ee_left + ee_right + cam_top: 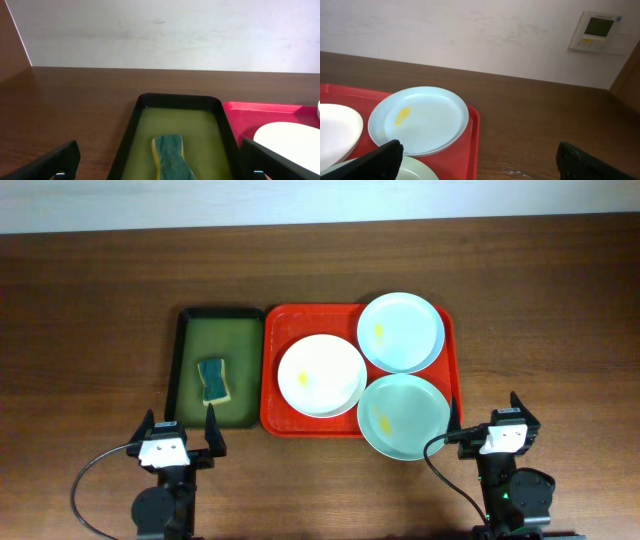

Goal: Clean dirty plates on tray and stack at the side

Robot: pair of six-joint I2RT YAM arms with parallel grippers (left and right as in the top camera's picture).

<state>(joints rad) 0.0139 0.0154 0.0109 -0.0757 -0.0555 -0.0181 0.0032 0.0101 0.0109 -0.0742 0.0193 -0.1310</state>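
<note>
- By my reading no wiping has started. The left gripper (180, 426) and the right gripper (487, 416) both hang at the near edge of the brown wooden table (100, 300), fingers spread wide with nothing between them.
- The large red rectangular plastic tray (276, 330) lies mid-table and holds three round shallow plates. A white plate (320, 375) sits on its left and a pale mint-green plate (400, 332) at its far right. A second mint-green plate (403, 418) sits at the near right, overhanging the near rim.
- Each plate carries a small yellow smear.
- Just beside the red tray's left edge, a narrower dark green tray (181, 360) holds a green-and-yellow sponge (212, 380), straight ahead of the left gripper.
- The next move probably calls for the left gripper to descend over the sponge and close across its narrow width, clear of the dark tray's wall.
</note>
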